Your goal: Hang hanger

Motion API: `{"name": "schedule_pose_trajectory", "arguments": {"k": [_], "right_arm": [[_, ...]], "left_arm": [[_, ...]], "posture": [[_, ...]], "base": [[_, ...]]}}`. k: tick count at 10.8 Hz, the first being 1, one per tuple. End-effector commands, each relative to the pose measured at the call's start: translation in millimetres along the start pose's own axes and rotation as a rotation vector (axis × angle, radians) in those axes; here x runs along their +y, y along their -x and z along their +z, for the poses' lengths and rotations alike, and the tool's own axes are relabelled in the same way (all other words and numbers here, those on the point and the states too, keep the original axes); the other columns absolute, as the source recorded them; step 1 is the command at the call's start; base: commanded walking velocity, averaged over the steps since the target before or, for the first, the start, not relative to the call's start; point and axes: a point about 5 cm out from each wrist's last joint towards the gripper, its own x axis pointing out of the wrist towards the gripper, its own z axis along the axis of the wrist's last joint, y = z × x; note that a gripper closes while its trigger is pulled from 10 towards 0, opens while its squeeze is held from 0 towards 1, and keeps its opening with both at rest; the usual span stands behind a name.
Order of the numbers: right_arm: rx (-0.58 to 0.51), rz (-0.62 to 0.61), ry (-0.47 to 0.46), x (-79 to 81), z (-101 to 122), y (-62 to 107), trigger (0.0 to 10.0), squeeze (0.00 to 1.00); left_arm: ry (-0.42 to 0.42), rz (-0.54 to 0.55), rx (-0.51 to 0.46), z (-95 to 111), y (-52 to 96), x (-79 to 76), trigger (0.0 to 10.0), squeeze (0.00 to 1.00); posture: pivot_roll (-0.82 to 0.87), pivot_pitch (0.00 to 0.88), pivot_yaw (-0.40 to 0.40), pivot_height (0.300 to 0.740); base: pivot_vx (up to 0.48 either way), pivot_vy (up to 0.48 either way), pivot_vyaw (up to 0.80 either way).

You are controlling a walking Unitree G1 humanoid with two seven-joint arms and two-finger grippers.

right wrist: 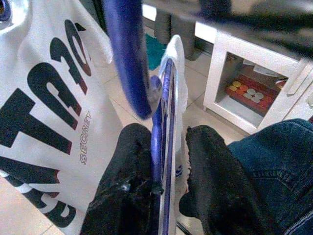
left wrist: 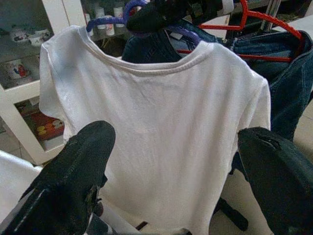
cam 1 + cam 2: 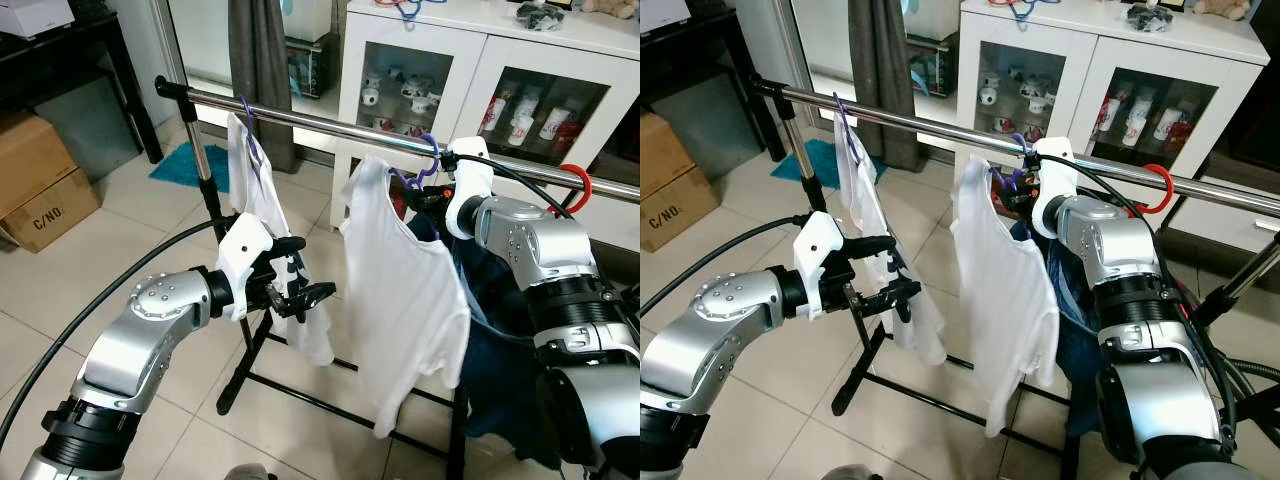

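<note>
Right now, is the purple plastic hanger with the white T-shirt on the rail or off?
On: purple plastic hanger hooks over the steel rail; right gripper grips it.

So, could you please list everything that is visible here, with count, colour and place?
Rail: one, chrome, across the scene.
T-shirts: two, white, one on a purple hanger mid-rail, one further left.
Jeans: dark blue, hanging behind the middle shirt.
Red hanger: one, right on rail.
Cabinet: white, glass doors, behind.
Cardboard box: brown, floor left.
Left gripper: open, beside the left shirt.
Right gripper: shut on purple hanger.
</note>
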Motion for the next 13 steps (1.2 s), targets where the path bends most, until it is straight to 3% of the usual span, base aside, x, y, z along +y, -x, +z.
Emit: {"name": "schedule_pose_trajectory", "arguments": {"k": [1,5,13], "right_arm": [[0.001,-0.003,0.015,-0.8,0.7,4.0,0.0,0.0],[0.015,0.01,0.051,5.9,-8.3,9.5,0.0,0.0],[-0.092,0.037,0.08,12.6,11.4,23.5,0.0,0.0]], "left_arm": [[-0.018,-0.003,0.005,1.8,-2.0,1.0,10.0,0.0],[-0.026,0.0,0.008,0.9,-2.5,-0.1,10.0,0.0],[-0.05,0.047,-0.006,2.2,-3.2,3.7,10.0,0.0]], "posture": [[0.08,0.0,-0.038,0.74],[0.08,0.0,-0.037,0.74],[0.08,0.0,-0.038,0.74]], "base": [[0.0,0.0,0.0],[0.0,0.0,0.0],[0.0,0.0,0.0]]}}
